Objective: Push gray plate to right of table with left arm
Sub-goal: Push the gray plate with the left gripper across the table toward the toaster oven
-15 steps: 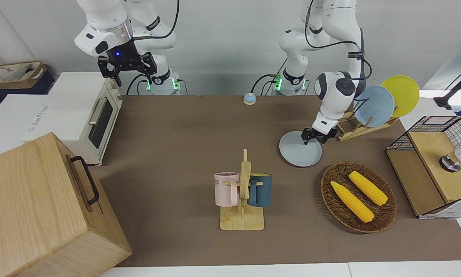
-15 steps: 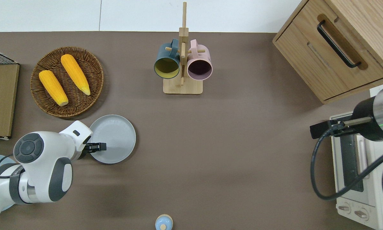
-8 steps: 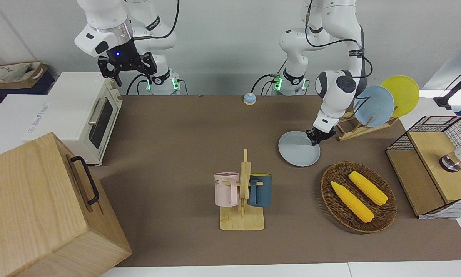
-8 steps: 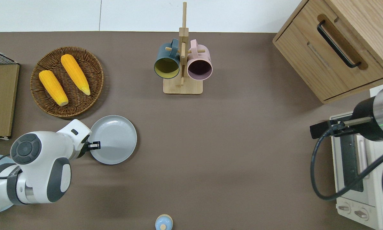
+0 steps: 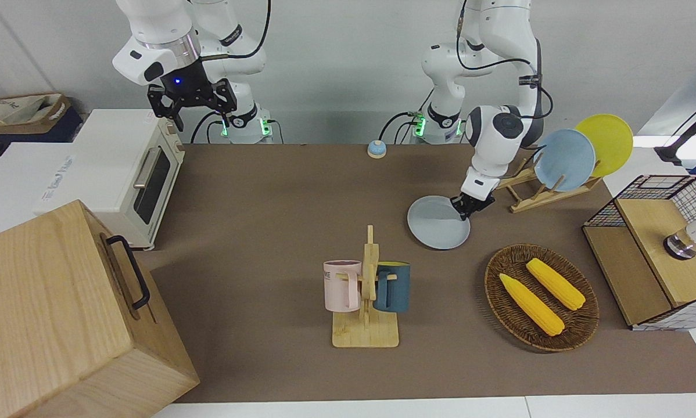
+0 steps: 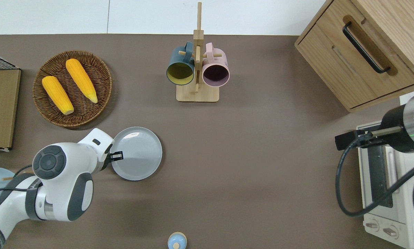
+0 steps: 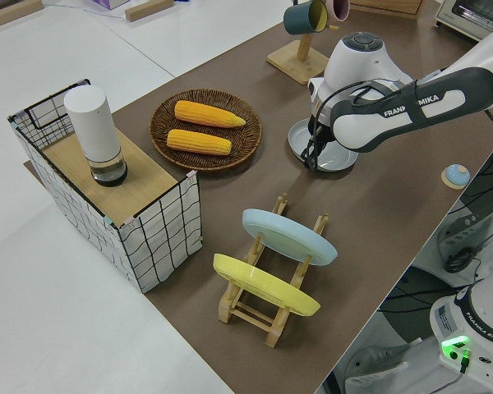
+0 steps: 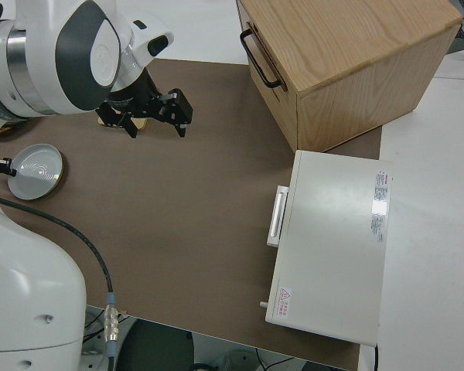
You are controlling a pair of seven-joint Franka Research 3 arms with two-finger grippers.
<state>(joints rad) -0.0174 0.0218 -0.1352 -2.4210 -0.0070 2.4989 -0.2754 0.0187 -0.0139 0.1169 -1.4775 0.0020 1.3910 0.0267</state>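
The left end effector [image 6: 119, 156] sits low against the gray plate [image 6: 138, 153] rim on the side toward the left arm's end, fingers nearly together and gripping the rim, presumably to slide the plate sideways. The plate lies flat on the counter [image 6: 248, 166] near the wicker basket [image 6: 72, 88]. The right arm is parked.

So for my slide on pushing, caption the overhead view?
Left gripper pinching the rim of the gray plate, sliding it across the table; right arm parked.

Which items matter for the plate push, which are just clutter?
In play: gray plate, left gripper at its rim, table.

Clutter: wicker basket with corn cobs, mug rack, toaster oven, wooden cabinet, sky-blue plate, yellow plate, bell.
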